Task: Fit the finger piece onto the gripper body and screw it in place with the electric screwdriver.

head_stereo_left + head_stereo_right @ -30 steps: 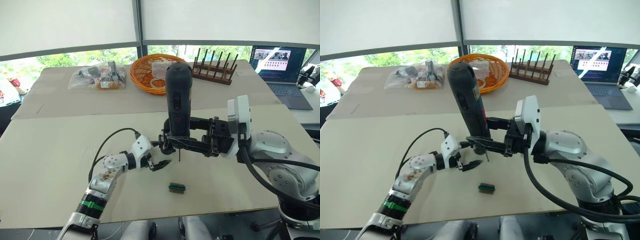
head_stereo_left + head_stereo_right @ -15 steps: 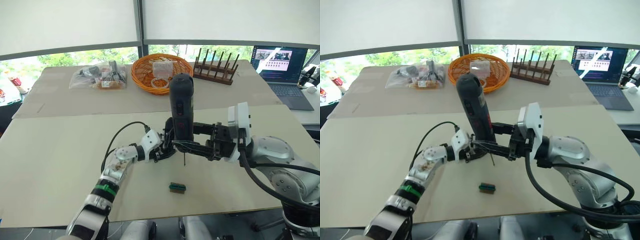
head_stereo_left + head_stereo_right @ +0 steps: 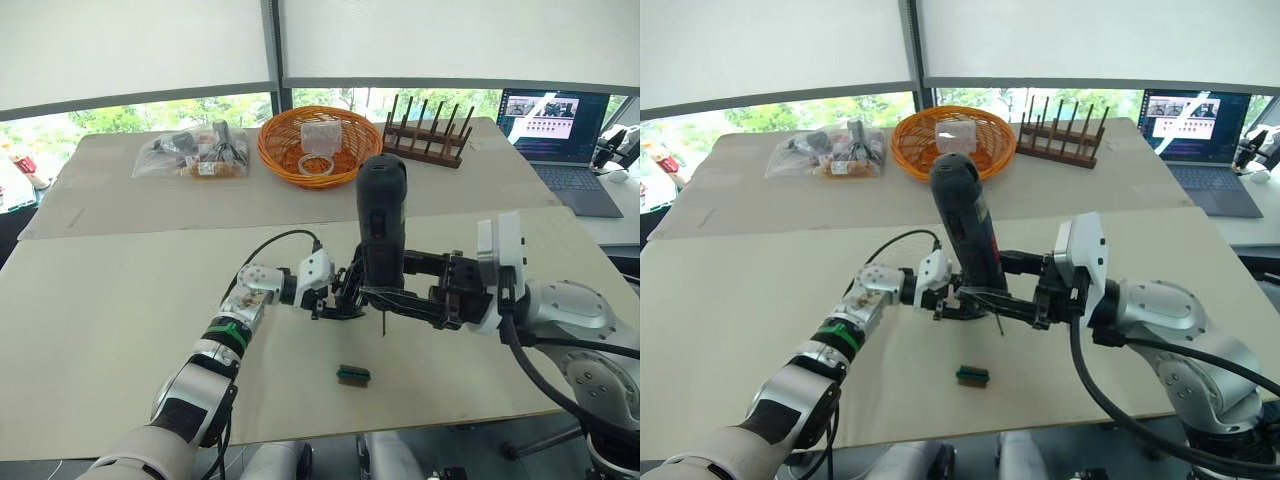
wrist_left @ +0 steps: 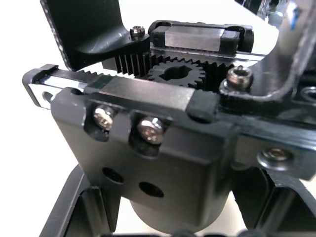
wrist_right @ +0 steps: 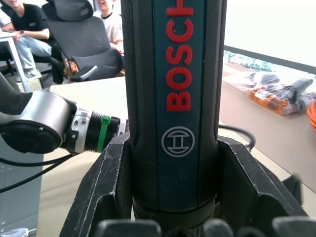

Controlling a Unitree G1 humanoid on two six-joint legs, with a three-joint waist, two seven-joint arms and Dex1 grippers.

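My left gripper (image 3: pixel 331 301) is partly open at the gripper body (image 4: pixel 148 148), a black block with a gear, toothed racks and silver screws, just above the table. A flat black piece (image 4: pixel 86 29) stands on its rack; I cannot tell whether it is the finger piece. My right gripper (image 3: pixel 386 296) is shut on the electric screwdriver (image 3: pixel 381 215), a thick black tool with a red label (image 5: pixel 178 54). It stands nearly upright with its thin bit (image 3: pixel 383 325) pointing down, right beside the body.
A small green-and-brown block (image 3: pixel 353 374) lies on the table in front of the grippers. At the back stand an orange basket (image 3: pixel 315 146), a wooden peg rack (image 3: pixel 430 138), a plastic bag of parts (image 3: pixel 195 155) and a laptop (image 3: pixel 558 140). People (image 5: pixel 29 29) sit behind.
My left gripper has moved right and away from me, up to the screwdriver. The screwdriver has come lower and shifted a little right, still upright.
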